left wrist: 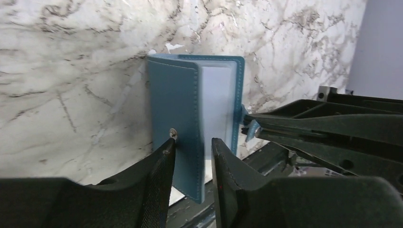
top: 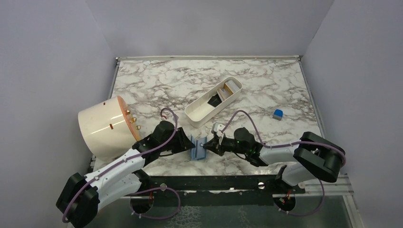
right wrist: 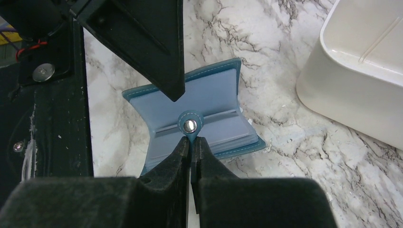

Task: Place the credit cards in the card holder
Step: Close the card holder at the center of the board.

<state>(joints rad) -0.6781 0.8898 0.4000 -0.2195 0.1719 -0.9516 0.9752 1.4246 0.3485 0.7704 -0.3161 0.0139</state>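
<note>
The teal card holder [top: 198, 148] is held up, partly open, near the table's front edge, between my two grippers. My right gripper [right wrist: 191, 141] is shut on its snap tab [right wrist: 190, 126]. One cover of the card holder [left wrist: 177, 99] sits between the jaws of my left gripper [left wrist: 192, 142], which is open, with a gap showing on both sides of the cover. The pale inner pockets [right wrist: 209, 97] face up. The credit cards [top: 223, 92], tan, grey-white and black, lie in the white tray [top: 199, 115], away from both grippers.
A large cream cylinder [top: 105, 127] lies on its side at the left, close to my left arm. A small blue cube [top: 278, 113] sits at the right. The white tray's wall [right wrist: 361, 85] stands just beyond the card holder.
</note>
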